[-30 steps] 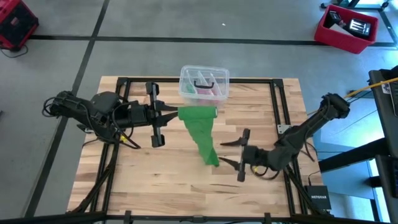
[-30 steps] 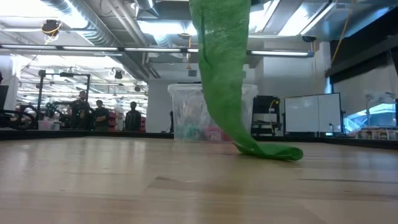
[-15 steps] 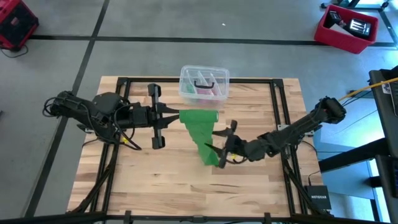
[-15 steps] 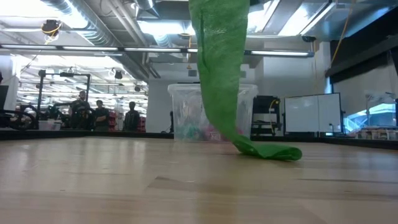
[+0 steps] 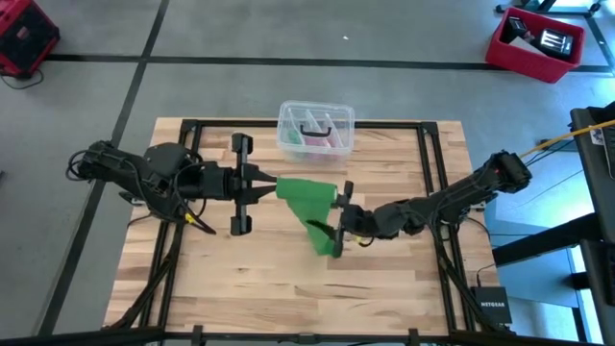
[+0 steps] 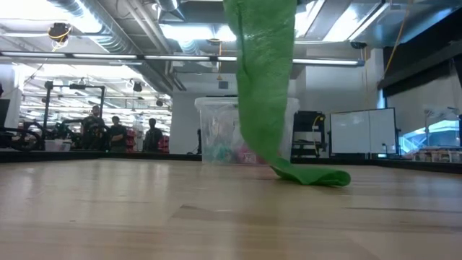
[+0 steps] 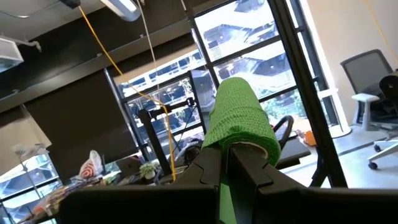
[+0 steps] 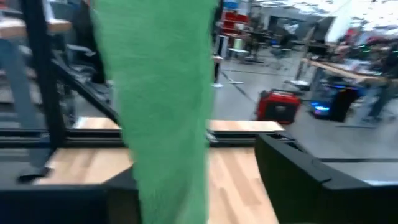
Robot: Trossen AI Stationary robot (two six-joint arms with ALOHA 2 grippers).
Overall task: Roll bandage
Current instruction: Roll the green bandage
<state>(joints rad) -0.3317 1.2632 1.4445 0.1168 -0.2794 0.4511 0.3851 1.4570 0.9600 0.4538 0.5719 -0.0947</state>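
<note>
The bright green bandage is partly rolled. Its roll (image 5: 307, 189) is held high above the table's middle, with my left gripper (image 5: 269, 185) shut on it. From the roll a loose strip (image 6: 263, 87) hangs down, and its lower end (image 6: 312, 175) lies on the wood. My right gripper (image 5: 332, 219) reaches in level from the table's right and is open. Its two fingers stand on either side of the hanging strip (image 8: 165, 112), and I see no touch. My left gripper pinches the end of the bandage roll (image 7: 244, 144) between its two fingers (image 7: 211, 171). It comes level from the table's left, and the roll sticks out past the fingertips. The roll is lifted clear, while the strip hangs below it down to the table.
A clear plastic box (image 5: 315, 128) with pink and green items stands at the table's far edge, just behind the bandage. A black frame (image 5: 428, 163) runs along the table's sides. Bare wood (image 5: 250, 279) lies toward the near edge.
My right gripper has travelled from the near right of the table toward the left and a little down. Its open fingers now stand on either side of the hanging strip. My left gripper has turned slightly, swinging the roll a little toward the near edge. The strip's lower end has stayed put.
</note>
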